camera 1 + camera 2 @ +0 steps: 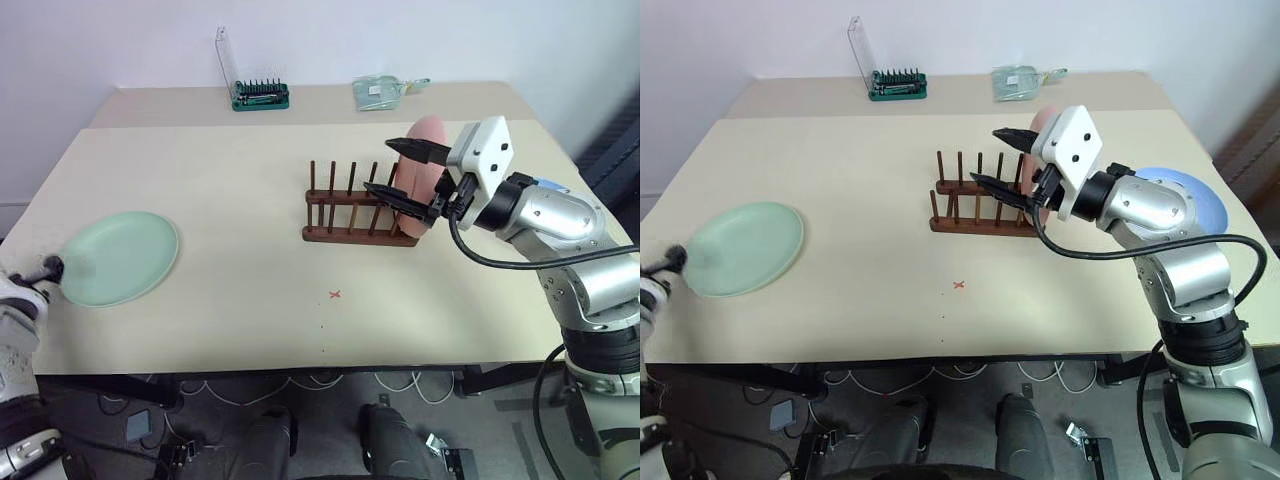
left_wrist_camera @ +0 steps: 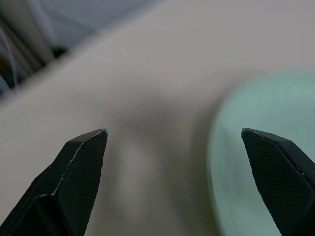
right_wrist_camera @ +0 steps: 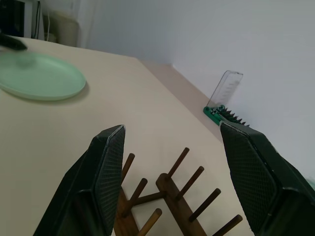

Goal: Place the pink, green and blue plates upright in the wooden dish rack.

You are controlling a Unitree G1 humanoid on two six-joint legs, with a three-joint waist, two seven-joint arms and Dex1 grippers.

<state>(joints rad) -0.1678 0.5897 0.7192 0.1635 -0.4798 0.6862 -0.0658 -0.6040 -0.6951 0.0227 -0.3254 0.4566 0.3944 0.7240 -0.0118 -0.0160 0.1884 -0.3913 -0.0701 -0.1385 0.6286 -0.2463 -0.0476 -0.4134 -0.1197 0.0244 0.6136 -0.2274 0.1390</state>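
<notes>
Pink plate (image 1: 428,150) upright in rack (image 1: 345,215); green plate (image 1: 115,257) flat.

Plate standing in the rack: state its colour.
Pale pink plate, best in the left eye view.

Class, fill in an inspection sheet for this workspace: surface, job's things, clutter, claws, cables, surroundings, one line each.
Surface: beige table, small red cross mark.
Job's things: pink plate upright at the wooden dish rack; green plate flat at the table's left; blue plate flat behind the right arm.
Clutter: green bit set, clear packet at the far edge.
Claws: left claw open beside the green plate; right claw open over the rack.
Cables: black cable on the right arm; more under the table.
Surroundings: white wall.
</notes>
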